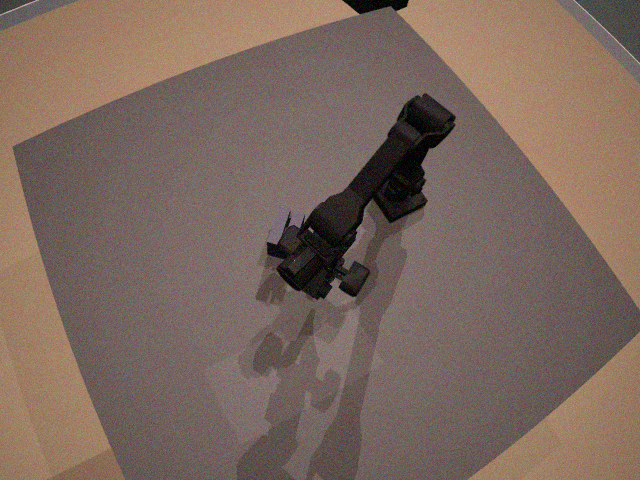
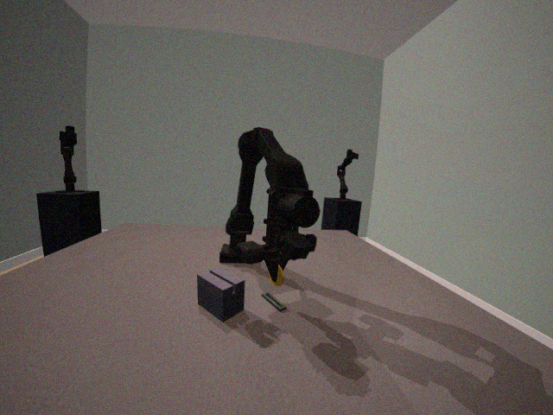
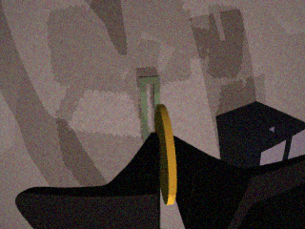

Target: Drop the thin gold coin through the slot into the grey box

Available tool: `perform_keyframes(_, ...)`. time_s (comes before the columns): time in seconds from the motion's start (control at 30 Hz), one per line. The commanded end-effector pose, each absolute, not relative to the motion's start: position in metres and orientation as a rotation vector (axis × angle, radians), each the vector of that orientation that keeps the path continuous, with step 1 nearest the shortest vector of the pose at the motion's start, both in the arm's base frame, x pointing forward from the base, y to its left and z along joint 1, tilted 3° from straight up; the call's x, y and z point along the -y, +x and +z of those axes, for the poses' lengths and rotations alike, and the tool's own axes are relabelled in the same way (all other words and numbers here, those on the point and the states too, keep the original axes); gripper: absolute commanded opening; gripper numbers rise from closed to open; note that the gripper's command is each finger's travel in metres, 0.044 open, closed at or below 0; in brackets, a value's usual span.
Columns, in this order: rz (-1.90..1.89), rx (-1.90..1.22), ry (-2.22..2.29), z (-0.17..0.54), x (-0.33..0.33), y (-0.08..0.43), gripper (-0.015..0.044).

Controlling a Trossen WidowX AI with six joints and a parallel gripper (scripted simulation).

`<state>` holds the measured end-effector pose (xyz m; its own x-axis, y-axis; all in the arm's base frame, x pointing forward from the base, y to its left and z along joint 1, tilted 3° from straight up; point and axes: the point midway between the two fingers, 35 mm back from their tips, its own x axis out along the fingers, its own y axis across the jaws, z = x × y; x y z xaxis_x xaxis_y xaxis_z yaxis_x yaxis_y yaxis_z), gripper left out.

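Observation:
My gripper [image 2: 276, 277] [image 3: 159, 137] is shut on the gold coin [image 2: 280, 275] [image 3: 170, 167], which it holds upright, edge down, above the table. The dark-green holder [image 2: 273, 301] [image 3: 142, 112] lies below and stands empty, its groove showing. The closed grey box [image 1: 277, 233] [image 2: 220, 296] [image 3: 238, 129] stands beside the holder, on the left in the exterior view and on the right in the wrist view. The slot runs along its lid. In the top view the arm hides the coin and the holder.
The arm's base [image 1: 400, 201] [image 2: 230, 253] stands behind the gripper. Shadows of the arm fall over the grey table top [image 1: 170, 206] [image 2: 111, 348]. Two dark pedestals [image 2: 69, 219] [image 2: 341, 214] with other arms stand beyond the table.

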<state>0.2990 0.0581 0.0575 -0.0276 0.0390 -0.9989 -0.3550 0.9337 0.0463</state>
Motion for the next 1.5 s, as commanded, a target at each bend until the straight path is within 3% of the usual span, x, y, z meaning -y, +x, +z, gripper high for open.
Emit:
perform_keyframes(0.0,0.326,-1.564,-0.252,0.071,-0.058,0.300,0.0000)
perform_keyframes(0.43,0.326,-1.564,-0.252,0.103,-0.056,0.297,0.0000)
perform_keyframes(0.87,0.533,-1.520,-0.458,0.104,-0.047,0.296,0.0000)
perform_keyframes(1.47,0.534,-1.519,-0.464,0.103,-0.017,0.300,0.0000)
